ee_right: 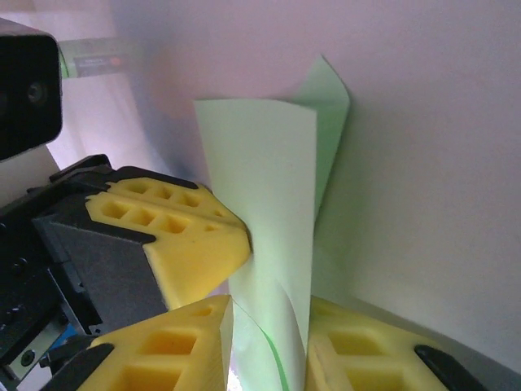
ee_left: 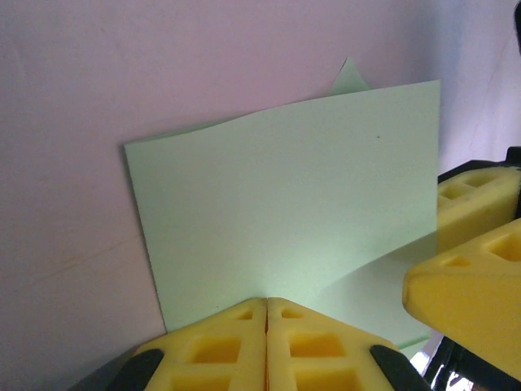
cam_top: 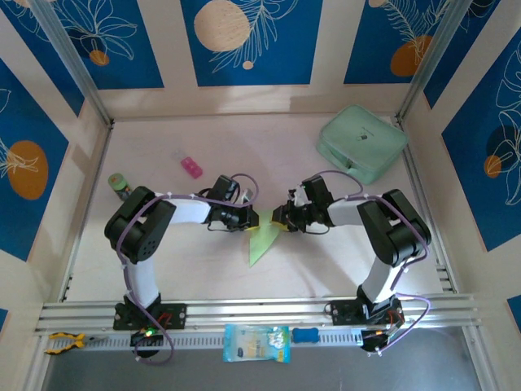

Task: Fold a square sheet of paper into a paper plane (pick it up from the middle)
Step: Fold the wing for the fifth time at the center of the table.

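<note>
Now my left gripper [ee_left: 267, 303] pinches the paper sheet [cam_top: 262, 236], left of the mint case [cam_top: 362, 142] and nearer my bases. My right gripper [ee_right: 269, 314], jaws narrowly apart, straddles the same end; the sheet's length runs toward me.

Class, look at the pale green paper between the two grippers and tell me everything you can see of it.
The paper is thin, plain, pale green and matte. It is folded into layers: the left wrist view shows a broad flat panel with a small pointed corner peeking from behind its top edge. From above it tapers to a point toward the arms. It sits over the middle of the table. The left gripper is shut on one edge. The right gripper has its fingers either side of a curled part.
</note>
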Action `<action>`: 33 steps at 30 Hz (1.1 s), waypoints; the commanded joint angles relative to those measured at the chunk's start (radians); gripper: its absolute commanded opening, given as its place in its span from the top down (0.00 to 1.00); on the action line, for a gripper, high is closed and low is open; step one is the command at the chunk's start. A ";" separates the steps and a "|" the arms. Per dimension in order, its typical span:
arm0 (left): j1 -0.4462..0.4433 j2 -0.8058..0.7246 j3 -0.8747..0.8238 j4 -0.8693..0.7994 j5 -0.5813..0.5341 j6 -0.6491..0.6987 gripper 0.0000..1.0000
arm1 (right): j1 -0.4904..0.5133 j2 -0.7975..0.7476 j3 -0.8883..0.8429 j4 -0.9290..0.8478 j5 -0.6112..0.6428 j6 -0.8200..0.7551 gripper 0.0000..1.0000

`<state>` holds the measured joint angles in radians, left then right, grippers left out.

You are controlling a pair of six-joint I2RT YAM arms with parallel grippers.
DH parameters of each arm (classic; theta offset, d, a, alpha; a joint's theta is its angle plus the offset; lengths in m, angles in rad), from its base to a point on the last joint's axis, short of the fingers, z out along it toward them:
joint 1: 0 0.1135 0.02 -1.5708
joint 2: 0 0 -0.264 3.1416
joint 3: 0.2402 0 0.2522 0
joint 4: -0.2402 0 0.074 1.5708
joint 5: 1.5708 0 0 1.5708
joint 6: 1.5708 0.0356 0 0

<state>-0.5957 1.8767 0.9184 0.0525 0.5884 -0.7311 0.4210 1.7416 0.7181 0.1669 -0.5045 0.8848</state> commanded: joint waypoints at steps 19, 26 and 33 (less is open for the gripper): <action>0.007 -0.024 -0.033 -0.054 0.010 -0.005 0.92 | -0.010 0.071 0.110 -0.167 -0.069 -0.161 0.74; 0.009 -0.024 -0.036 -0.050 0.017 -0.004 0.92 | -0.004 0.084 0.114 -0.163 -0.076 -0.168 0.74; 0.009 -0.027 -0.030 -0.058 0.013 -0.004 0.92 | -0.008 0.097 0.113 -0.161 -0.086 -0.179 0.74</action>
<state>-0.5930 1.8645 0.9039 0.0448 0.5983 -0.7319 0.4122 1.8198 0.8135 0.0288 -0.5552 0.7284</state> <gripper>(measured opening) 0.082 0.258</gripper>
